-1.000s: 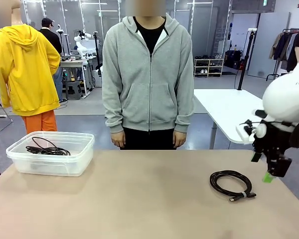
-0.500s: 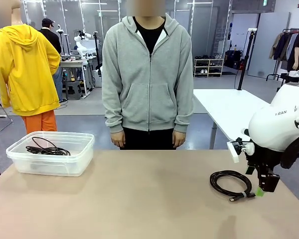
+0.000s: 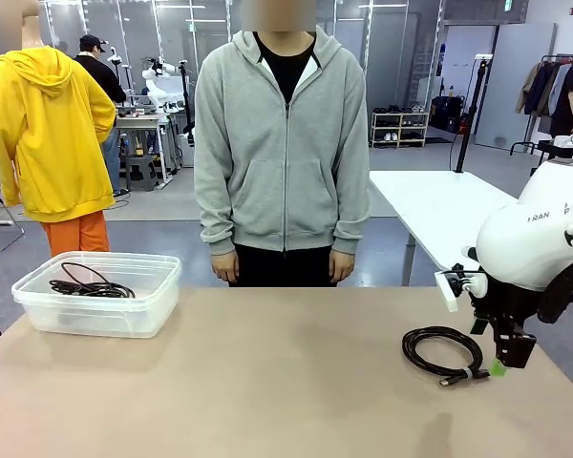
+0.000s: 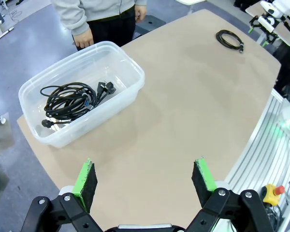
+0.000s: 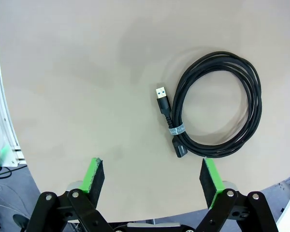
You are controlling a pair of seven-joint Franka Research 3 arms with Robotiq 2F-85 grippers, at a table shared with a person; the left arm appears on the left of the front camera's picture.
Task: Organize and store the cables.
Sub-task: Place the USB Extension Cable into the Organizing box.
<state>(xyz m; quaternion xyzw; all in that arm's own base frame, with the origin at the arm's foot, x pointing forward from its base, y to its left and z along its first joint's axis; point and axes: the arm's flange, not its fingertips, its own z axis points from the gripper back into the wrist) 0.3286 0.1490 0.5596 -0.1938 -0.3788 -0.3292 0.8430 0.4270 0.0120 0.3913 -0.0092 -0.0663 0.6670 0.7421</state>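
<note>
A black cable (image 3: 444,353) lies in a round coil on the tan table at the right, tied with a small band, its USB plug (image 5: 161,93) free. My right gripper (image 3: 501,365) hangs open just right of the coil's tied end, low over the table. In the right wrist view, the coiled cable (image 5: 217,106) lies beyond the right gripper (image 5: 150,176), nearer its right-hand finger, with nothing between the pads. Another cable (image 4: 70,100) lies loosely coiled in the clear plastic bin (image 4: 135,72). High above the table's near left, my left gripper (image 4: 145,176) stands open and holds nothing.
The bin (image 3: 95,320) stands at the table's far left. A person in a grey hoodie (image 3: 283,143) stands at the far edge, hands down at the sides. Bare tabletop (image 3: 267,382) stretches between the bin and the coil. The table's right edge runs close behind my right gripper.
My right arm has come down and leftward until its gripper hangs beside the coil; over the last half second it has held still. Cables and bin have not moved.
</note>
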